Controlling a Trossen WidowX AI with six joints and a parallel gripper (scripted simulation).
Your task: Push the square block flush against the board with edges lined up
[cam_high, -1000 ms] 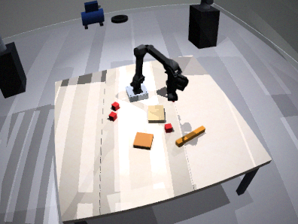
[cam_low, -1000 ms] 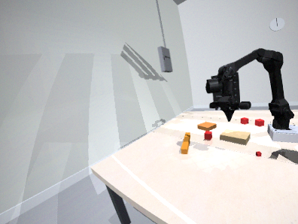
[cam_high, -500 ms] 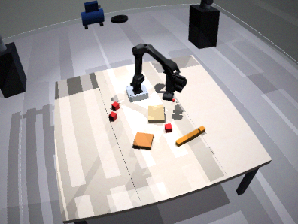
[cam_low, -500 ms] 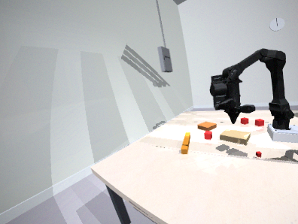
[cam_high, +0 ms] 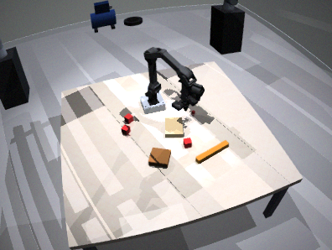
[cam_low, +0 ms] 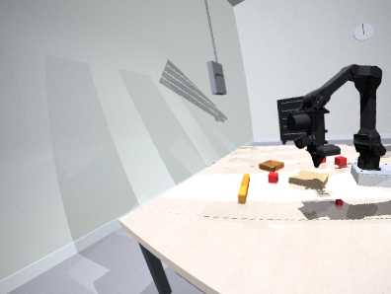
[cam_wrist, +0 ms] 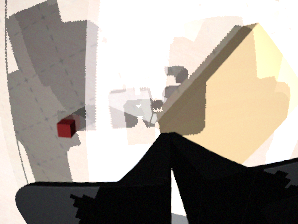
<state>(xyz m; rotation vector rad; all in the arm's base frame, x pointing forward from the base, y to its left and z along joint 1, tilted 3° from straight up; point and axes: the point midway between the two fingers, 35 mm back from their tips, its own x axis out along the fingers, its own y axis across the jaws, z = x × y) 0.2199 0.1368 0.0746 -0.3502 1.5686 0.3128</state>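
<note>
A pale tan square-looking slab (cam_high: pixel 172 127) (cam_low: pixel 306 179) (cam_wrist: pixel 245 95) lies flat in front of the arm's base. A brown square-looking slab (cam_high: pixel 160 156) (cam_low: pixel 272 165) lies flat farther from the base, with a gap between the two. A long narrow orange bar (cam_high: pixel 212 151) (cam_low: pixel 244 187) lies apart from both. I cannot tell for certain which piece counts as the board. My gripper (cam_high: pixel 186 109) (cam_low: pixel 317 166) (cam_wrist: pixel 169 133) is shut and empty. Its tips are above the table, near the tan slab's base-side end. In the wrist view the fingers hide part of the tan slab.
A red cube (cam_high: pixel 187 143) (cam_low: pixel 273 177) lies between the tan slab and the orange bar. Another small red cube (cam_high: pixel 193 111) (cam_low: pixel 339 202) (cam_wrist: pixel 65 128) lies beside the gripper. Two more red cubes (cam_high: pixel 128 118) (cam_high: pixel 126 130) lie on the other side of the tan slab.
</note>
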